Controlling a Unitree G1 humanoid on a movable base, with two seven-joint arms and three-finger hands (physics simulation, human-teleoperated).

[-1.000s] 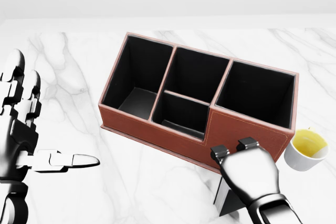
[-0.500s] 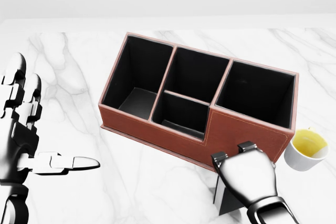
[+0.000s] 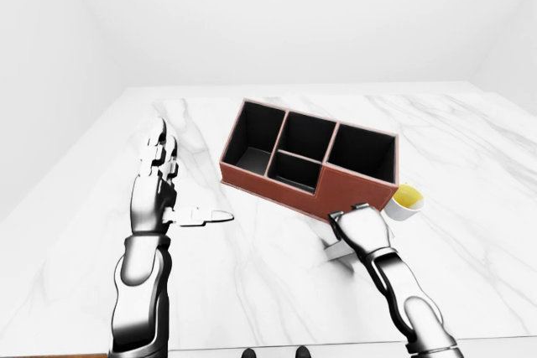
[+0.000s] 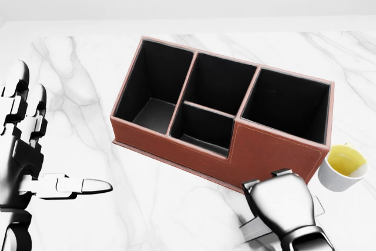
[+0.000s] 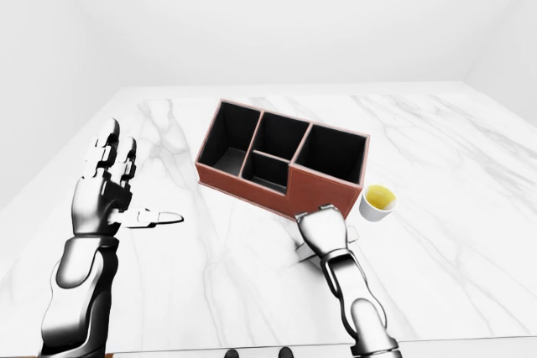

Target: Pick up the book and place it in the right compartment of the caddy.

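Note:
The brown caddy (image 4: 267,152) stands on the marble table, its four black compartments empty; the right compartment (image 4: 288,103) is the largest. The book (image 4: 251,228) is a light grey slab that lies tilted under my right hand (image 4: 270,183), just below the caddy's right end. It sticks out on both sides of the palm. My right fingers (image 4: 254,186) curl over its upper edge; the thumb is hidden. My left hand (image 4: 59,139) is open and empty, palm down, at the left of the head view, well away from the caddy.
A white cup (image 4: 342,167) with yellow liquid stands right of the caddy, close to my right hand. The marble table (image 4: 76,86) stretches to the left and beyond the caddy, ending at a white wall.
The book stood upright and dark under my right hand; now it is tipped over and shows a light face. The right hand has dropped lower. The left hand has barely moved.

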